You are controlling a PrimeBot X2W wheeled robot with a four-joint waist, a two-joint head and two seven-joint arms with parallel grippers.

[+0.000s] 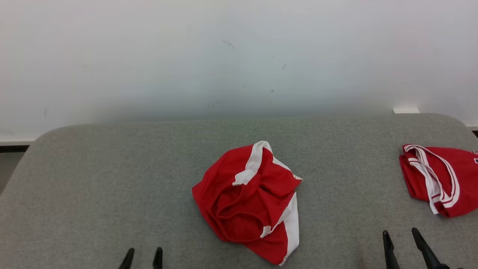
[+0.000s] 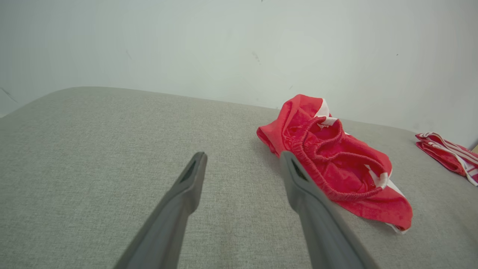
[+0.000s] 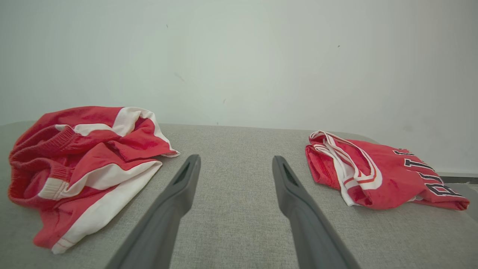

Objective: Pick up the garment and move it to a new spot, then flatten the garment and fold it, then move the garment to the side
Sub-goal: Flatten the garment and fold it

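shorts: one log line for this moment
red shorts: crumpled, mid table, not held | left claw: open, empty | right claw: open, empty | folded jersey: far right

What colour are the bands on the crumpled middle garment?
White bands on the crumpled red fabric garment; the right wrist view shows them best.

Left jaws, right jaws: both wide apart (and empty)

A plain whitish wall (image 1: 239, 56) stands behind, evenly lit, with a few faint dark scuffs (image 1: 228, 43) on it. In front of it lies a grey, cloth-covered tabletop (image 1: 93, 179) with rounded far corners. At the wall's foot on the left runs a white skirting board (image 1: 15, 141) with a dark strip beneath.
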